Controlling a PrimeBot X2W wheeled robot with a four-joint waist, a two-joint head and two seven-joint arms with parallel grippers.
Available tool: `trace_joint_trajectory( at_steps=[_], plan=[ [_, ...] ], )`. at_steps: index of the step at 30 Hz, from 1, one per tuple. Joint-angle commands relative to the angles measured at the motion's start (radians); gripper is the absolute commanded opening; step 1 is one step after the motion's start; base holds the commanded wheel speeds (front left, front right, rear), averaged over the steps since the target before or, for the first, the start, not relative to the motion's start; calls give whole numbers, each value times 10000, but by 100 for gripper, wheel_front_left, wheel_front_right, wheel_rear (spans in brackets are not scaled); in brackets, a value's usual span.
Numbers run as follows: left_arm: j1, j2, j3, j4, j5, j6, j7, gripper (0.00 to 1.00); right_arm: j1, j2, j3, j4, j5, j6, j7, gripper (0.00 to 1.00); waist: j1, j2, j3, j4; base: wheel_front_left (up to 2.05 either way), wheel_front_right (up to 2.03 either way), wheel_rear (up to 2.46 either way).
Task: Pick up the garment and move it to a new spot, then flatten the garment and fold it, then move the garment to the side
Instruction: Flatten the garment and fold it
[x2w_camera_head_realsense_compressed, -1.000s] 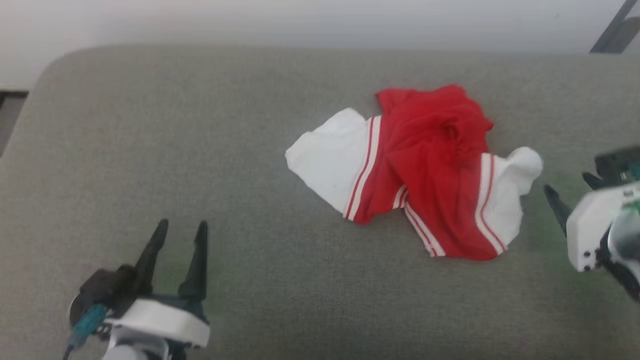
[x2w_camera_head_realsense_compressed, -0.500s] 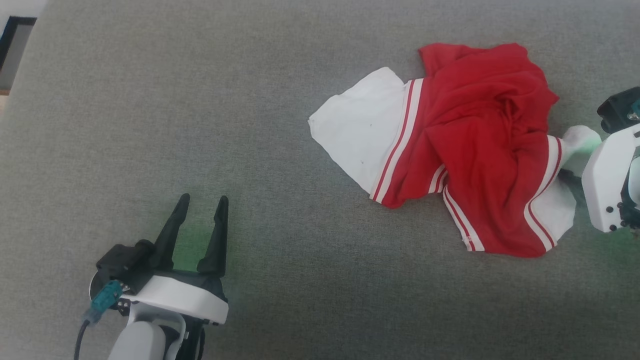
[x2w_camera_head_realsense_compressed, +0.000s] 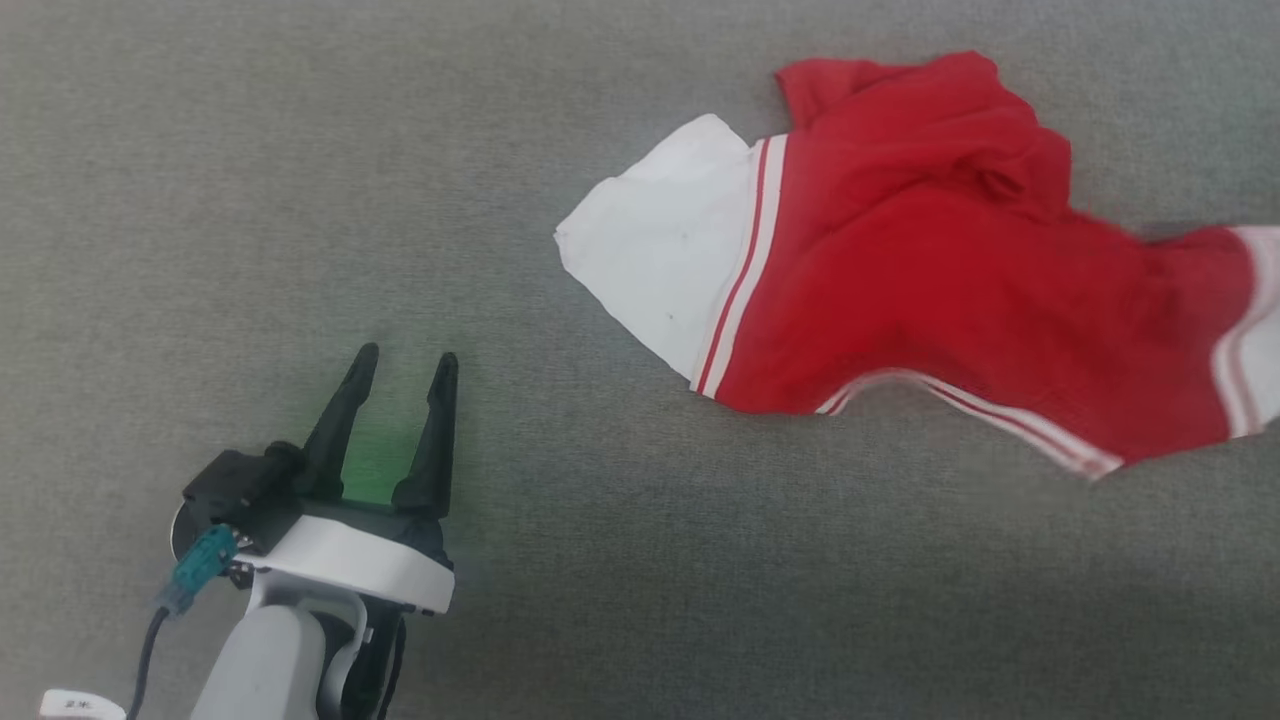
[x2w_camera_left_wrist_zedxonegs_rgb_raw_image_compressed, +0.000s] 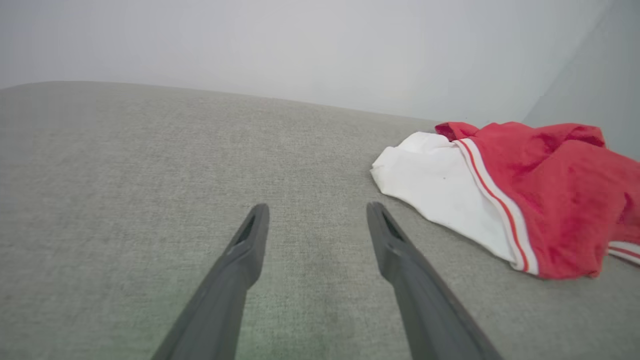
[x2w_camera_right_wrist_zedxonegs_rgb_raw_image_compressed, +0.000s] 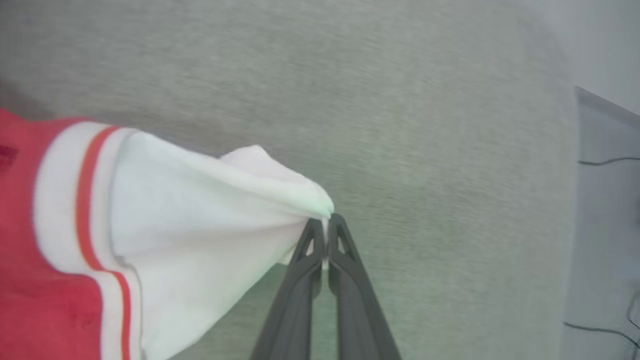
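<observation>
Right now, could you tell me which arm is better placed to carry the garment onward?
Likely the right: the right gripper is shut on the garment, at a sleeve; the left gripper stands open, apart from it.

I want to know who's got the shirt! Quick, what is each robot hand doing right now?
Left gripper: open, holding nothing.
Right gripper: shut on the garment.
</observation>
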Motion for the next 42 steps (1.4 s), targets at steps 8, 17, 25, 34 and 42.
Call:
trace_joint_trajectory(
  at_steps=[8, 17, 25, 34, 42],
  plan=[
    [-326, 312, -236, 104, -138, -20, -47, 100, 159, 366, -1077, 729, -988, -13, -993, 0, 0, 0, 185, -256, 0, 0, 0],
    [-625, 1214, -881, -38, -227, -20, -47, 100, 264, 1081, -1358, 1101, -1600, -13, -2761, 100, 0, 0, -296, -570, 0, 0, 0],
    [-2275, 4159, -4632, -206, -1239, -21, 547, 100, 1403, 1800, -1819, 3, -1504, -13, -5388, 100, 0, 0, -880, -1172, 0, 0, 0],
    [-6151, 6888, -10322, -1581, -3969, -19, 4255, 100, 2085, 3348, -1493, -1345, -835, -13, -6734, 100, 0, 0, -874, -2407, 0, 0, 0],
    [-8240, 6926, -11724, -1060, -4710, -19, 5453, 100, 2164, 3818, -1014, -1844, -869, -13, -6902, 100, 0, 0, -241, -3462, 0, 0, 0]
  ],
)
